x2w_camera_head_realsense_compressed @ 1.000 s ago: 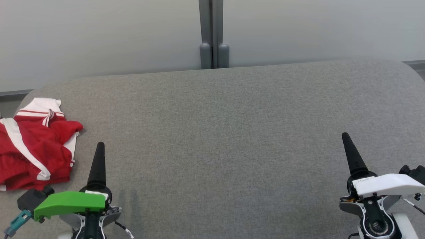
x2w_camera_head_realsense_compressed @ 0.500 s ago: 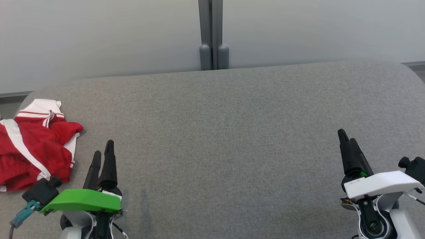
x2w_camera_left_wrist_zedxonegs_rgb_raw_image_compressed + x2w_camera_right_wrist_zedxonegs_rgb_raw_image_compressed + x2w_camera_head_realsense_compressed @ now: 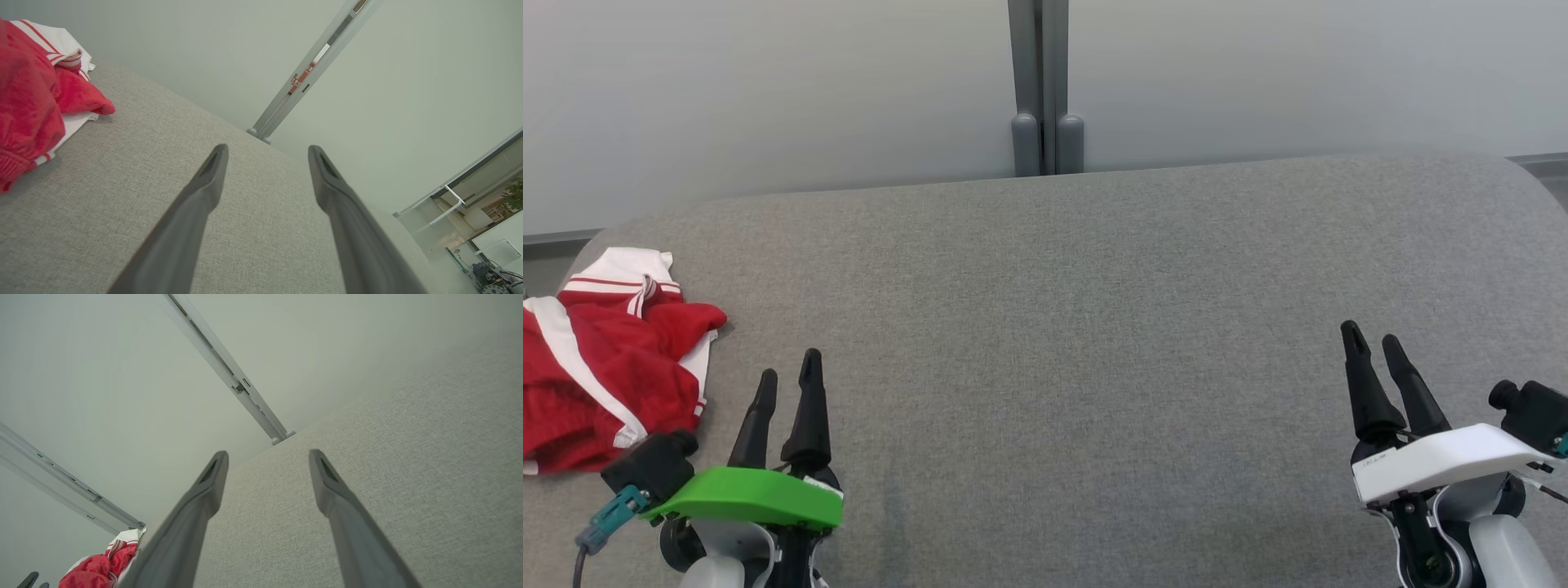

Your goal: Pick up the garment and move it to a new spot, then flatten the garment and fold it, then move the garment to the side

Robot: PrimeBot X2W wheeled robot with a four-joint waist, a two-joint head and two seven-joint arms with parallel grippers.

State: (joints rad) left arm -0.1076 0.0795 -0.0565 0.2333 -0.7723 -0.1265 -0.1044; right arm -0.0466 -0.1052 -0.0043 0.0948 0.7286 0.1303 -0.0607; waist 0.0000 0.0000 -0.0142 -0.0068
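**Head view.** The garment (image 3: 613, 359), red with white stripes, lies in a crumpled heap at the far left of the grey surface (image 3: 1054, 327), partly cut off by the frame's left edge. The left gripper (image 3: 789, 366) hovers just right of the heap, apart from it, jaws released and empty. The right gripper (image 3: 1369, 333) is well apart at the right side, jaws likewise released and empty. Progress: no step appears done. Pickup, relocation, flattening, folding and the final move to the side are all left.

**Left wrist view.** The left gripper (image 3: 267, 148) shows both fingers spread with bare surface between them. The garment (image 3: 32, 94) sits at upper left, off the fingers' line. Its white ribbed band lies at the far end of the heap, toward the wall.

**Right wrist view.** The right gripper (image 3: 265, 452) is spread over bare surface. The garment (image 3: 98, 571) is a small red patch at lower left, far off.

**Orientation.** The heap runs roughly near-to-far, band end farthest. A true long axis cannot be fixed while the garment is bunched.
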